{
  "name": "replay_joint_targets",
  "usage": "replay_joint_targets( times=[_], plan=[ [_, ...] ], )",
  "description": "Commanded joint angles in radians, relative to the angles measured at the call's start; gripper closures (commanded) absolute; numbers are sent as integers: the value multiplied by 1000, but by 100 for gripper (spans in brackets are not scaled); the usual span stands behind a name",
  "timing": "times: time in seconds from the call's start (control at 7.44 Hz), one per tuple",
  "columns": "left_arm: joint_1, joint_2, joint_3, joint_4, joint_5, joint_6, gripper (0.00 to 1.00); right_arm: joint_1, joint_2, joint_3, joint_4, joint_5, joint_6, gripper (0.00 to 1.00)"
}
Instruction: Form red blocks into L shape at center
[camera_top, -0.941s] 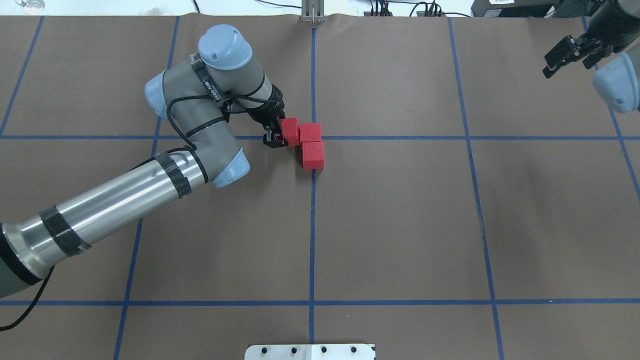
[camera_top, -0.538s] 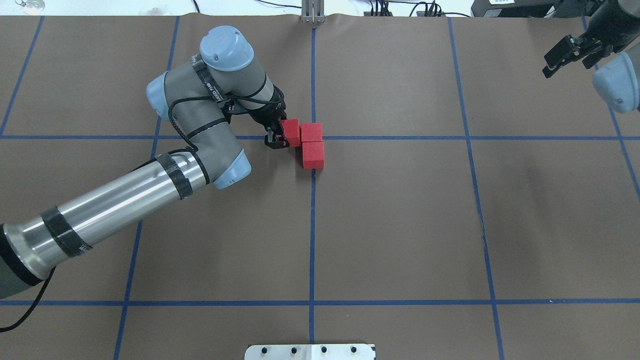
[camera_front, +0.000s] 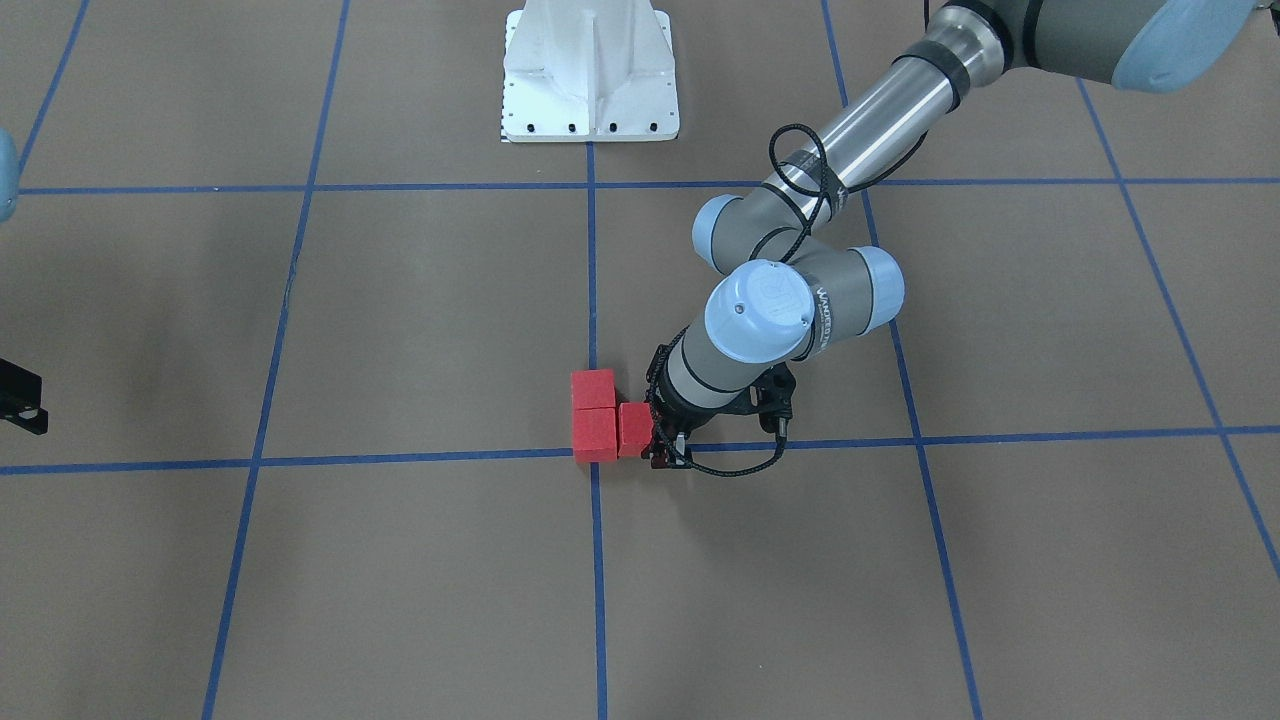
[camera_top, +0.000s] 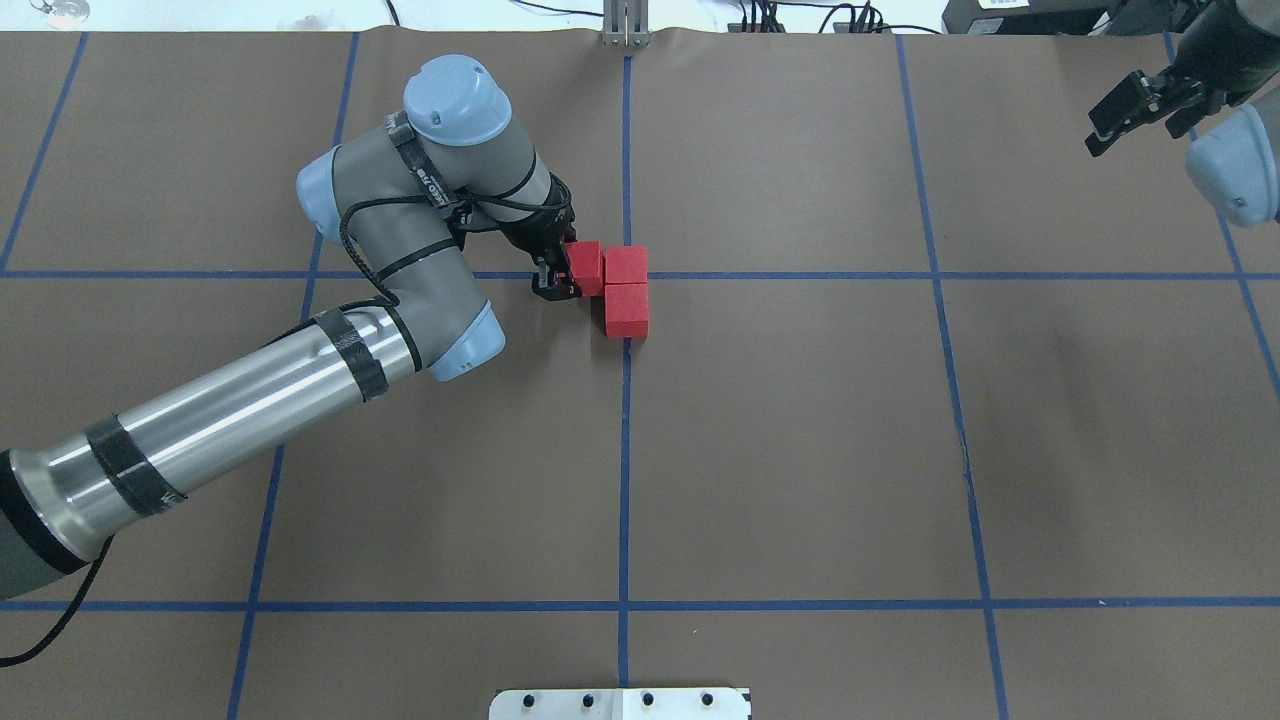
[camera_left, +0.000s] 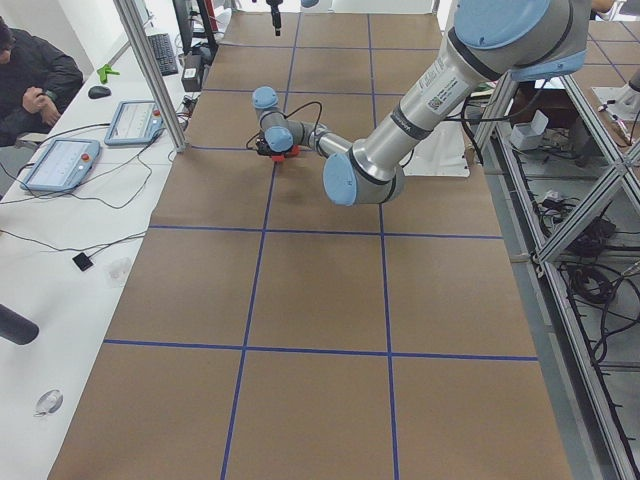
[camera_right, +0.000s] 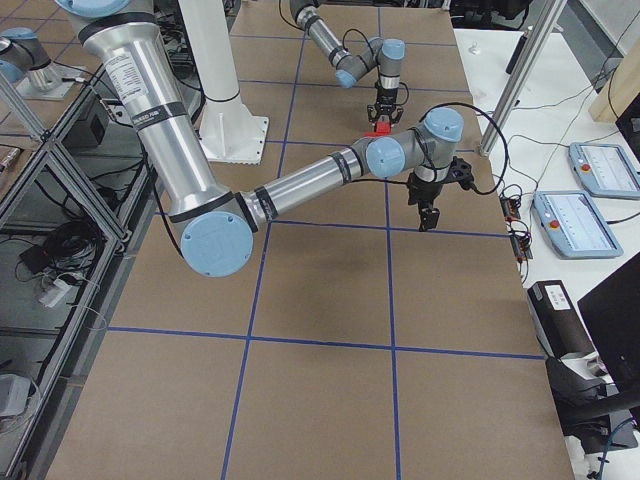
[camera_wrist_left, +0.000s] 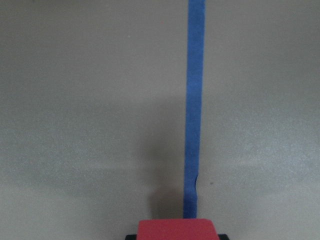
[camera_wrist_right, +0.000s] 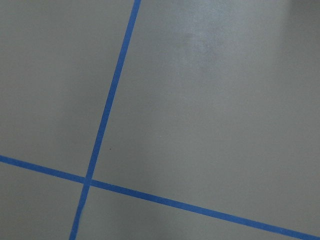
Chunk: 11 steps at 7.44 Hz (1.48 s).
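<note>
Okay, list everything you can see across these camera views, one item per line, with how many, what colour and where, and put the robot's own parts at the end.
red blocks: three, red, where the middle tape lines cross; two abut, the third block close beside the far one
blue tape lines: grid, blue, across the table
table covering: one, brown, whole table
teach pendants: two, grey, white side bench
operator: one, dark clothes, at that bench
base plate: one, white, robot's table edge
left arm: grey and silver, extended to the middle; left pincer shut on the third block
right arm: grey, far right corner; right pincer open, empty
</note>
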Motion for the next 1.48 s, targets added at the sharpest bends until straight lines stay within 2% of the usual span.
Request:
replay_joint_targets(
  times=[0.0, 0.4, 0.67, 1.34],
  plan=[
    [1, 2, 0, -1, 2, 2, 88, 0, 1, 0, 0, 0, 0, 1],
    [6, 5, 6, -25, 2, 2, 74, -1, 0, 0, 0, 0, 0, 1],
    [6, 5, 12, -28, 3, 3, 69, -1, 0, 0, 0, 0, 0, 1],
    [4, 4, 12, -30, 5, -3, 67, -1, 0, 0, 0, -8, 0, 1]
  ],
)
